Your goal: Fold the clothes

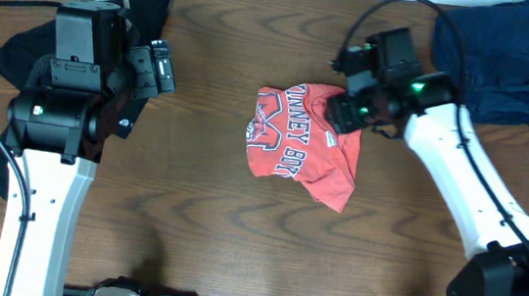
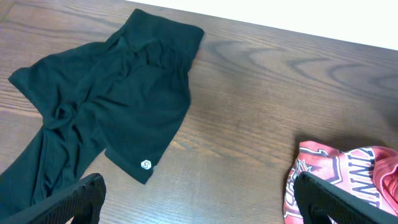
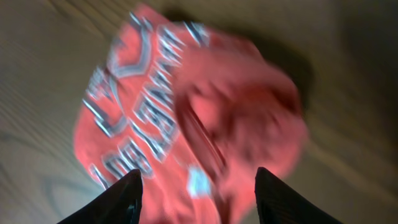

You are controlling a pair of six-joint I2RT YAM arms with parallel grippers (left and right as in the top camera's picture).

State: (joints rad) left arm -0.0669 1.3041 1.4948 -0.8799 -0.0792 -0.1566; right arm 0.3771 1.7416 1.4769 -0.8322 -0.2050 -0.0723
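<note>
The coral-red T-shirt (image 1: 302,142) lies bunched in a crumpled heap at the middle of the bench (image 1: 198,220), about midway between its near and far edges, white-and-dark lettering facing up; one flap trails toward the near right. The right tool (image 1: 341,112) sits over the shirt's far right part; in the right wrist view, which is blurred, its two fingers (image 3: 127,199) stand parted with the shirt (image 3: 186,118) spread below them and no cloth pinched between; whether the tips touch the fabric I cannot tell.

Toward the left edge, the left tool (image 1: 160,66) hangs above bare wood, well apart from the shirt; its jaws are spread wide and hold nothing, and from the left wrist view only the shirt's edge (image 2: 339,180) shows by the right finger. Farther back, the black garment (image 1: 132,1) lies rumpled at the far left corner, partly under the left arm, its small white logo (image 2: 145,165) on the hem nearest the tool; the navy garment (image 1: 506,55) is heaped at the far right corner, beyond the right arm.
</note>
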